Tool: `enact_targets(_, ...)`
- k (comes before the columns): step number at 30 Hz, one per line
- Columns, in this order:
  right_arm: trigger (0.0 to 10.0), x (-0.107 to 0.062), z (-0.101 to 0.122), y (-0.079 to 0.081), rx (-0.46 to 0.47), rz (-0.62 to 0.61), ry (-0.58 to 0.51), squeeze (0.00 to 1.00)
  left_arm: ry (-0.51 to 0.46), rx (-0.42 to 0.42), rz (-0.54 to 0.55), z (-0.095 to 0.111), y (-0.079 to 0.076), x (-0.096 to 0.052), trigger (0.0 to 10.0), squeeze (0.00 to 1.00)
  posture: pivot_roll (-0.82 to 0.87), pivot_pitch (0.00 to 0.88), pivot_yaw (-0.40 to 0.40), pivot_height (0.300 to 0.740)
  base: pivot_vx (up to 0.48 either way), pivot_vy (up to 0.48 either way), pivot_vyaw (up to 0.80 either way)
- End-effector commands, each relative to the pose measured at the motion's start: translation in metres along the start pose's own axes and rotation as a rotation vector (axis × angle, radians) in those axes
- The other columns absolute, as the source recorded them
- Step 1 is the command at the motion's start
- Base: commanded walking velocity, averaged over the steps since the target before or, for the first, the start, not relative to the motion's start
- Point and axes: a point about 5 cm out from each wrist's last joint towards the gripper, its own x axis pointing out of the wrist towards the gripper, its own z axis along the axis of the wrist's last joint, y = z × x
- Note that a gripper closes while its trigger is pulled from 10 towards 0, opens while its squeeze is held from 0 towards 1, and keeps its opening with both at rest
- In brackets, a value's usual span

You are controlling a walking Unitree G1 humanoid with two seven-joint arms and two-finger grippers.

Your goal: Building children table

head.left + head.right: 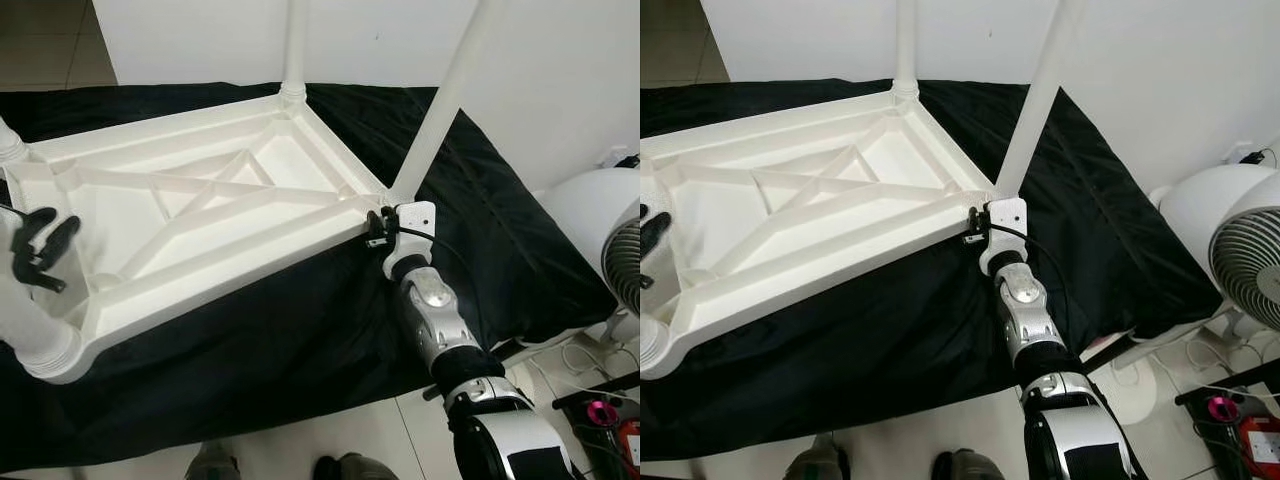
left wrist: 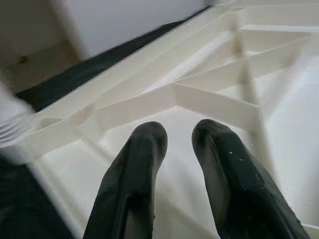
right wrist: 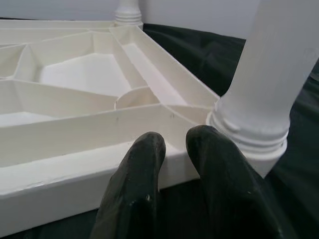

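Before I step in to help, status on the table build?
Table top upside down on black cloth, legs in. Right gripper at near corner by leg, holding nothing. Left gripper over frame. Fan to right.

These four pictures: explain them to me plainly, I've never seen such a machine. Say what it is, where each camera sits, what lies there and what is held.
It is a humanoid robot with two silver arms ending in black two-fingered jaws. The two wide pictures come from cameras in its head, looking down. The other two come from cameras on its wrists, looking along the fingers.

On a black cloth lies a white plastic children's table, upside down, ribs showing, legs pointing up. The right gripper is at the table's edge beside one leg. The left gripper hovers over the opposite side, near another leg. Neither holds anything. A white fan stands to the right.
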Motion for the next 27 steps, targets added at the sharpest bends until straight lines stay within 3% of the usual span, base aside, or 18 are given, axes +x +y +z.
enact_targets(1, 10.0, -0.003, -0.004, -0.009, 0.023, -0.069, 0.024, 0.00, -0.027, -0.032, -0.052, 0.005, -0.018, 0.005, 10.0, 0.00, 0.10, 0.075, -0.055, 0.740, 0.000, 0.000, 0.00)
enact_targets(3, 10.0, -0.003, -0.005, -0.010, 0.027, -0.084, 0.026, 0.00, -0.038, -0.046, -0.062, 0.007, -0.023, 0.007, 10.0, 0.00, 0.10, 0.076, -0.054, 0.740, 0.000, 0.000, 0.00)
enact_targets(7, 10.0, -0.004, -0.007, -0.010, 0.041, -0.153, 0.038, 0.00, -0.071, -0.061, -0.174, 0.014, -0.050, 0.011, 10.0, 0.00, 0.10, 0.077, -0.053, 0.740, 0.000, 0.000, 0.00)
enact_targets(9, 10.0, -0.004, -0.007, -0.010, 0.042, -0.159, 0.039, 0.00, -0.073, -0.060, -0.185, 0.014, -0.052, 0.012, 10.0, 0.00, 0.10, 0.077, -0.053, 0.740, 0.000, 0.000, 0.00)
enact_targets(13, 10.0, -0.003, -0.012, -0.012, 0.057, -0.237, 0.089, 0.00, -0.135, -0.117, -0.344, 0.028, -0.088, 0.012, 10.0, 0.00, 0.11, 0.088, -0.056, 0.740, 0.000, 0.000, 0.00)
enact_targets(21, 10.0, -0.003, -0.017, -0.017, 0.045, -0.305, 0.134, 0.00, -0.171, -0.156, -0.398, 0.038, -0.106, 0.013, 10.0, 0.00, 0.12, 0.095, -0.059, 0.740, 0.000, 0.000, 0.00)
enact_targets(23, 10.0, -0.002, -0.019, -0.017, 0.045, -0.312, 0.150, 0.00, -0.196, -0.185, -0.441, 0.044, -0.119, 0.014, 10.0, 0.00, 0.12, 0.096, -0.063, 0.740, 0.000, 0.000, 0.00)
enact_targets(25, 10.0, -0.002, -0.019, -0.017, 0.046, -0.313, 0.154, 0.00, -0.200, -0.193, -0.452, 0.046, -0.122, 0.014, 10.0, 0.00, 0.12, 0.096, -0.063, 0.740, 0.000, 0.000, 0.00)
enact_targets(27, 10.0, 0.000, -0.020, -0.020, 0.048, -0.327, 0.173, 0.00, -0.236, -0.225, -0.535, 0.054, -0.139, 0.013, 10.0, 0.00, 0.12, 0.099, -0.070, 0.740, 0.000, 0.000, 0.00)
